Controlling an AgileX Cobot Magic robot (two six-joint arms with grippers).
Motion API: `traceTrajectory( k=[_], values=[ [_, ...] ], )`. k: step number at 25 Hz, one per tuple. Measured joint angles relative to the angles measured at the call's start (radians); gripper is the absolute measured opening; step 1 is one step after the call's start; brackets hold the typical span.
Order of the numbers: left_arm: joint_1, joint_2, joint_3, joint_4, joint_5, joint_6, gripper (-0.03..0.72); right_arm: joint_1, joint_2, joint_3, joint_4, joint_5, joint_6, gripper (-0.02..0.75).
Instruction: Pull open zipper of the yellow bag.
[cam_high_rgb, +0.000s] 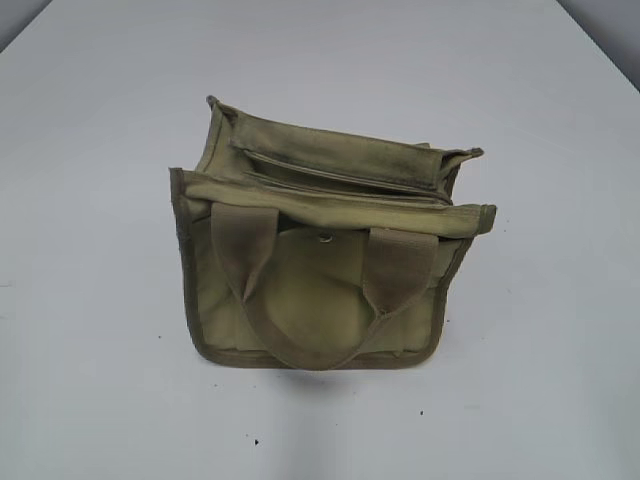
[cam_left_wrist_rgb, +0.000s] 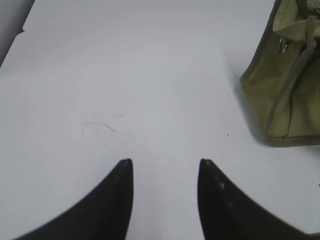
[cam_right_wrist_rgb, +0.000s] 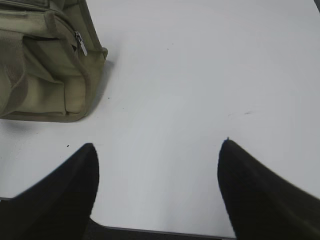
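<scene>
1. One left gripper shows in the left wrist view: two dark fingers spread apart over bare table, nothing between them. The yellow bag lies ahead and to their right, well apart.
2. One right gripper shows in the right wrist view: two dark fingers spread wide, wider than the left pair, nothing between them. The bag lies ahead and to their left, well apart.
3. One yellow bag stands near the middle of the white table, olive-yellow canvas with darker edge trim.
4. On the bag's near face hang two strap ends of one webbing handle, looping down toward the bag's bottom edge. Only this handle can be counted with certainty.
5. Between the strap ends, near the top of the near face, sits one small metal ring or snap.
6. On the bag's top runs the zipper, a thin line across the width. Its one silver pull tab hangs at the bag's right end.
7. Whether anything lies inside the bag cannot be told.
</scene>
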Motion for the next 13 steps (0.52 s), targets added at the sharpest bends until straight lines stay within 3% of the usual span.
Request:
traceTrajectory(
  k=[13],
  values=[
    [0.000, 0.000, 0.000, 0.000, 0.000, 0.000, 0.329, 0.000, 0.000, 0.000, 0.002, 0.000, 0.000, 0.575]
  ],
)
